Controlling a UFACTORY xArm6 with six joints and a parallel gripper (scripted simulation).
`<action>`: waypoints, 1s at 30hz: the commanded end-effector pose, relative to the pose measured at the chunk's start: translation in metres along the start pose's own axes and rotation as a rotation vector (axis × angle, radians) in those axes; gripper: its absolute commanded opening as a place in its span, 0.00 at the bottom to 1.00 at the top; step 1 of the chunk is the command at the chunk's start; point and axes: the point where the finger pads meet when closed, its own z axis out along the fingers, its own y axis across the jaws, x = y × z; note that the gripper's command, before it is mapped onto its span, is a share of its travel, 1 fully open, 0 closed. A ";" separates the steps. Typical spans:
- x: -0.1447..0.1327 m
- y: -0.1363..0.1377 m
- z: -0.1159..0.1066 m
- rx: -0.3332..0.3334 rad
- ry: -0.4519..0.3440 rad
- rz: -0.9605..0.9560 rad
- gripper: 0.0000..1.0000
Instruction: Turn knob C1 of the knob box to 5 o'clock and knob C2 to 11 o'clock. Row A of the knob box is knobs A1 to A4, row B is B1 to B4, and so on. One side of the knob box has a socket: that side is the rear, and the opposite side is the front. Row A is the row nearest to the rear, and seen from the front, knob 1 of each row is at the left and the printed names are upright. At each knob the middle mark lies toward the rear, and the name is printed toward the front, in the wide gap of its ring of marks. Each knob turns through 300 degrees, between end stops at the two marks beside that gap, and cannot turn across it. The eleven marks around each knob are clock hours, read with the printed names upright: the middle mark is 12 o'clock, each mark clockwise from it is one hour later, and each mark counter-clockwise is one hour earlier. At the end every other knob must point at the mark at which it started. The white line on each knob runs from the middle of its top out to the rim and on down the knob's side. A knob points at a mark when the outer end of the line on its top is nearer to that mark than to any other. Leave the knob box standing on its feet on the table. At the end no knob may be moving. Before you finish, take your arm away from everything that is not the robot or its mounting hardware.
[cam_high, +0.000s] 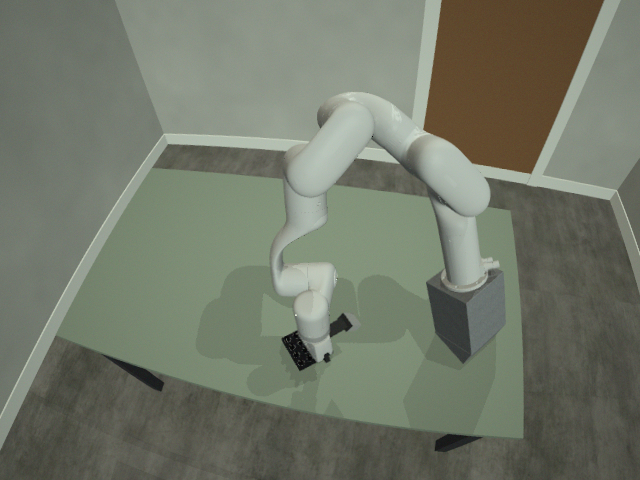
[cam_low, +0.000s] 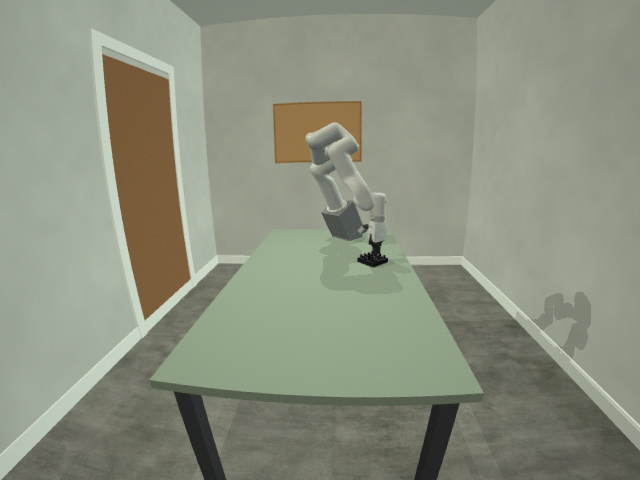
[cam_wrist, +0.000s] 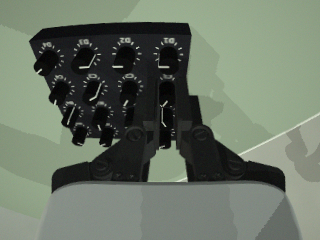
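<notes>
The black knob box (cam_high: 298, 351) stands on the green table near its front edge, under my wrist. It also shows in the exterior view (cam_low: 373, 259). In the wrist view the knob box (cam_wrist: 110, 83) shows its four rows of knobs, with the printed names on the far side of each knob. My gripper (cam_wrist: 167, 93) points straight down onto the right-hand column. Its fingers are shut on a knob there, which I read as C1 (cam_wrist: 164, 110). That knob's white line shows between the fingers. The nearest knobs of that column show between the fingers. My gripper also shows in the top view (cam_high: 325, 356).
The arm's grey base block (cam_high: 465, 315) stands on the table to the right of the box. The table's front edge (cam_high: 310, 408) runs close to the box.
</notes>
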 end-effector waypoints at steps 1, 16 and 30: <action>-0.001 0.000 -0.001 0.000 -0.003 0.000 0.08; -0.001 0.000 -0.001 0.000 -0.003 0.030 0.08; -0.001 0.000 -0.001 0.000 -0.003 0.146 0.08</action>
